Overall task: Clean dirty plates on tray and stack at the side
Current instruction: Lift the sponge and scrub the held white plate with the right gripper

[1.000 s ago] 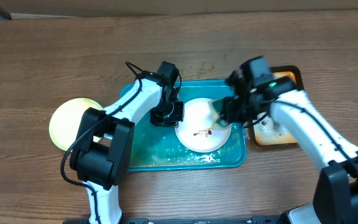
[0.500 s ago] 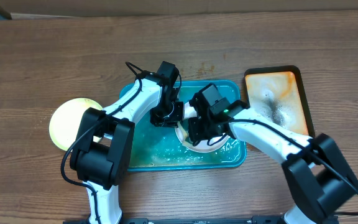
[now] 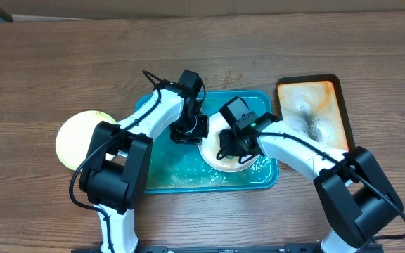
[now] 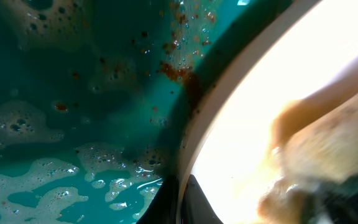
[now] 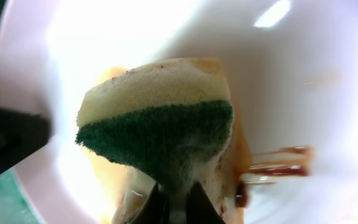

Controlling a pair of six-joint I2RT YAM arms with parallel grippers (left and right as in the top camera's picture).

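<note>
A teal tray (image 3: pixel 167 172) sits at the middle of a wooden table (image 3: pixel 329 42), its floor wet with suds (image 4: pixel 42 180). A white plate (image 3: pixel 211 156) lies inside the tray, toward its right end.

The left arm (image 3: pixel 153 116) arches over the tray's left edge and bends down to the plate's left rim. The left gripper (image 3: pixel 190 131) sits there; in the left wrist view its dark fingers (image 4: pixel 197 202) look pinched narrowly on the plate's rim.

The right arm (image 3: pixel 294 147) crosses the tray's right edge and angles down over the plate. The right gripper (image 3: pixel 234 146) is clamped on a sponge (image 5: pixel 157 118), yellow on one side with a green scouring face. The sponge hangs nose-down against the plate's inside. A brown smear (image 5: pixel 278 165) shows on the plate just beside the sponge.

A yellow-green plate (image 3: pixel 76 137) rests on the table, apart from the tray's left end. A smaller orange tray (image 3: pixel 313 109), stained dark at its centre, lies just beside the teal tray's right end.
</note>
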